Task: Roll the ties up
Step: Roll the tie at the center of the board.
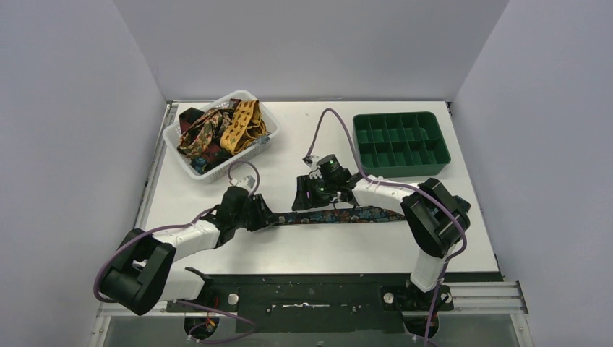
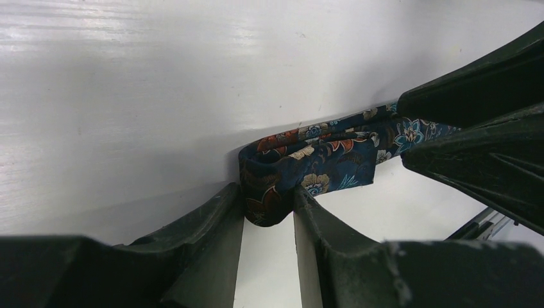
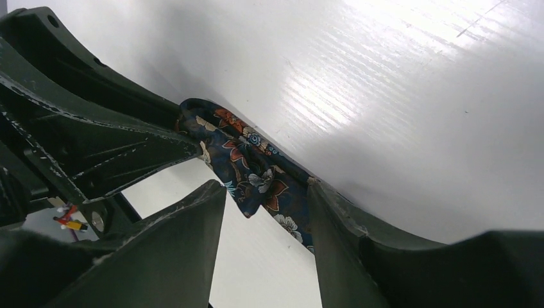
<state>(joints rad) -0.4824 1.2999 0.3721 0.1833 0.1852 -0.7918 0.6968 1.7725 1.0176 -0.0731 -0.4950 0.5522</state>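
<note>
One floral tie, left gripper pinching it.

Overhead view bright and even, light falling from above. Only soft, short shadows on white table; walls flat pale grey, no hotspots. Wrist views harsher: broad glare streaks across tabletop, strongest top right in right wrist view. Near fingers dark, blurred, underexposed. Floral tie sharp enough to read print, deep shadow under its fold. Slight wide-angle stretch at frame edges.
</note>
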